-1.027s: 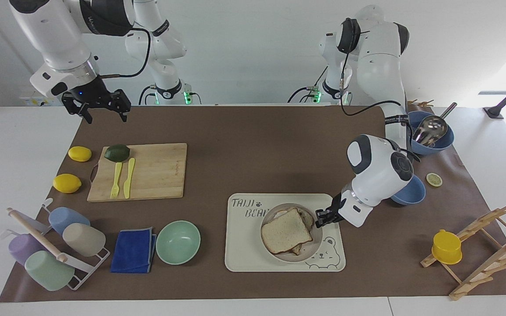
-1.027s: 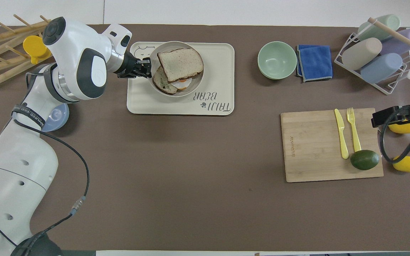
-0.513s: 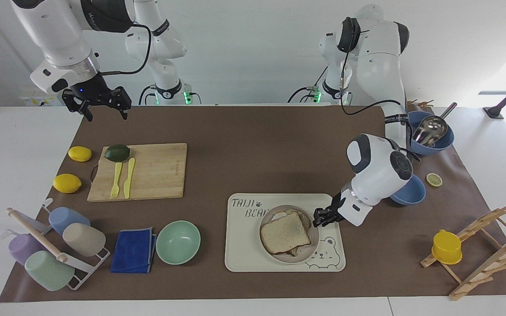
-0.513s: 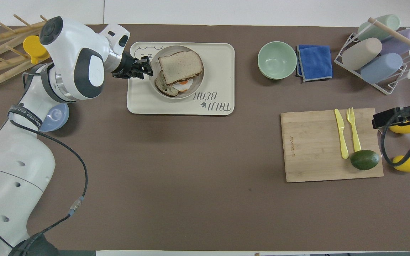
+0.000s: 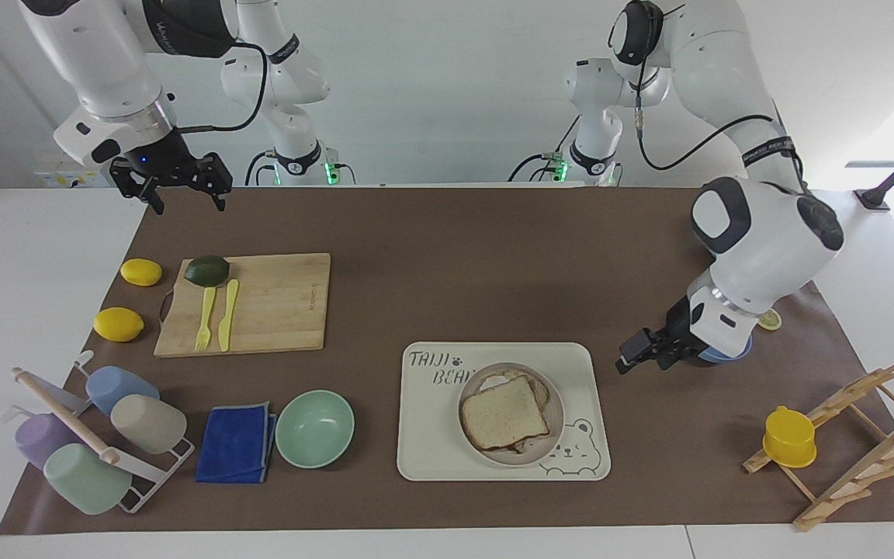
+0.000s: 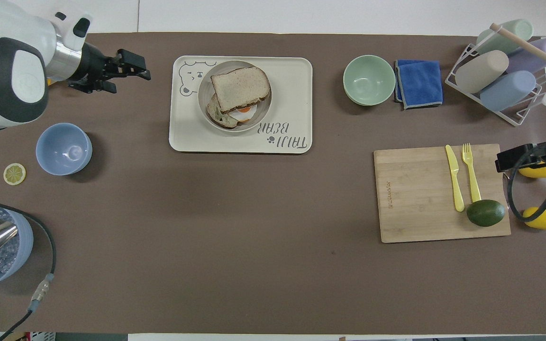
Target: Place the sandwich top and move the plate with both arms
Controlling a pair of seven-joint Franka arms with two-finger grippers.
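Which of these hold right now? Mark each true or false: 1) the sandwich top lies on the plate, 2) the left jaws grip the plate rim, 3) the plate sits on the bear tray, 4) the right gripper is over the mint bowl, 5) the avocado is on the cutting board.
1) True: the sandwich top lies on the plate.
2) False: the left gripper is beside the bear tray, holding nothing.
3) True.
4) False: the right gripper waits near the mat's edge, apart from the mint bowl.
5) True: the avocado is on the cutting board.

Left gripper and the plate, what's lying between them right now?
Only bare brown mat and the bear tray's edge separate the left gripper from the plate, clearest in the overhead view.
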